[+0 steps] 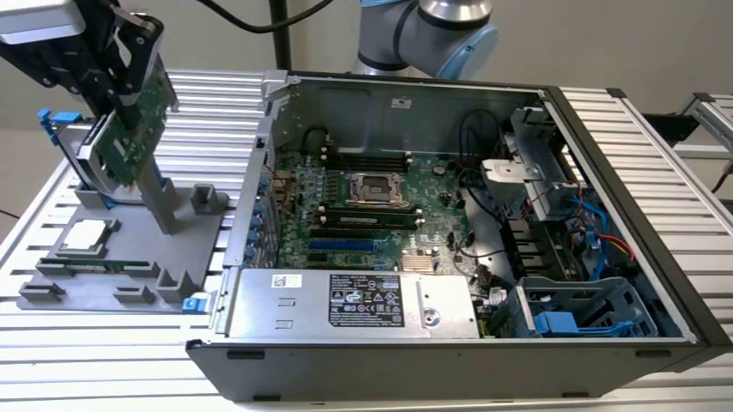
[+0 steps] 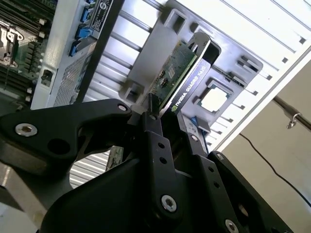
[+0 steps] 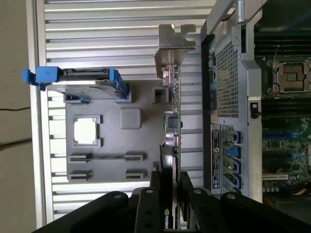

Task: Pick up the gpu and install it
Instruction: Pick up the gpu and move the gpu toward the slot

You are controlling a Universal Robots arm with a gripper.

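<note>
gripper (image 1: 130,88) clamped on gpu (image 1: 122,148), exterior view upper left | likely light, stiff, fragile | hold board edge, avoid components

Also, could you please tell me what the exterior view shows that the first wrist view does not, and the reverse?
Exterior view: the arm's blue-capped joint, the power supply and the blue-grey drive cage. First wrist view: the case's perforated outer rear panel. Both: the gripper shut on the gpu, the grey holder tray, its processor chip, the blue-railed hard drive.
</note>
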